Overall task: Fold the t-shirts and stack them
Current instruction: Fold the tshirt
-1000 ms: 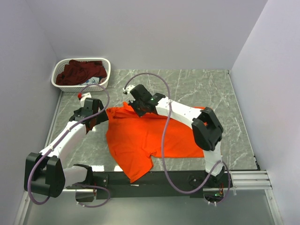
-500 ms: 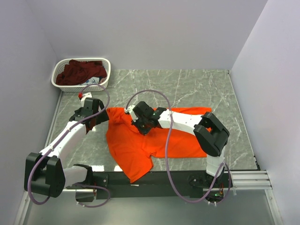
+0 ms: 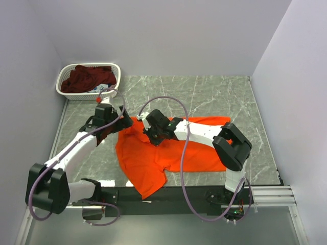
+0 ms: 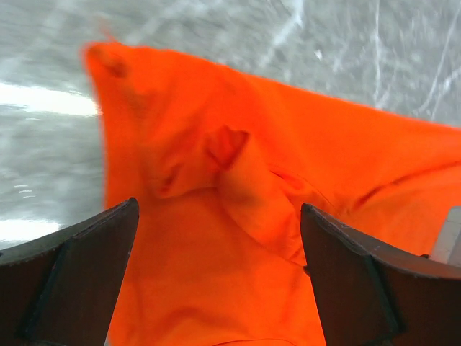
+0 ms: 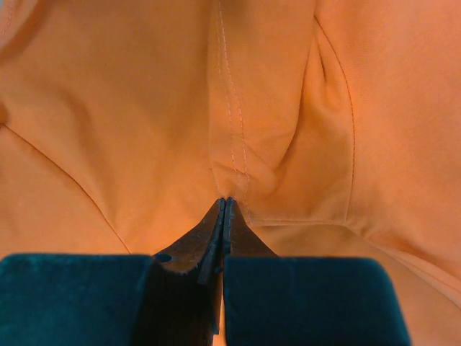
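Cloth of the orange t-shirt (image 3: 153, 158), spread on the table (image 3: 219, 92), looks light and limp. The right gripper (image 5: 225, 203) pinches a seam (image 5: 229, 108). The left gripper (image 4: 220, 209) gapes above the collar (image 4: 245, 187), likely a good hold.

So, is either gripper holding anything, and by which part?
The right gripper pinches the orange t-shirt by a stitched seam fold. The left gripper is open above it, holding nothing.

A white lattice plastic basket (image 3: 71, 94) sits at the far left corner of the grey marbled tabletop (image 3: 214, 94), tucked close against the pale lilac walls (image 3: 168, 35) there.
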Tool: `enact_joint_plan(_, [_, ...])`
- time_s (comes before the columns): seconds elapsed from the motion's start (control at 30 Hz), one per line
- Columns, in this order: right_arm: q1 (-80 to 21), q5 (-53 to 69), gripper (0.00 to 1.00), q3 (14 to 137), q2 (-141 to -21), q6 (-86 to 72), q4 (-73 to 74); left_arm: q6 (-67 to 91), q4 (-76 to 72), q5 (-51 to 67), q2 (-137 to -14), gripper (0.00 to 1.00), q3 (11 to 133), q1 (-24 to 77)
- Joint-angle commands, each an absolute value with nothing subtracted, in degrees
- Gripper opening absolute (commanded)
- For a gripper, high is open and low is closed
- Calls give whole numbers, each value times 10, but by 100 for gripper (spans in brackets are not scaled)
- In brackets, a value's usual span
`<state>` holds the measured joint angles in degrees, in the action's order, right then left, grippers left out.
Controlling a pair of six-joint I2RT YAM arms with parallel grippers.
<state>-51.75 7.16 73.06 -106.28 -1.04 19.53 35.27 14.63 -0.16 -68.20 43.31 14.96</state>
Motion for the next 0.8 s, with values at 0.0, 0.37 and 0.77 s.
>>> enact_joint_plan(0.0, [-510,85,0,720,-1029,-29,159,380,89,40,-720,99,456,173])
enact_joint_plan(0.37, [-496,101,0,707,-1025,-47,126,422,46,28,-826,88,499,182])
enact_joint_plan(0.77, [-488,112,0,700,-1029,-59,112,429,33,48,-882,69,511,197])
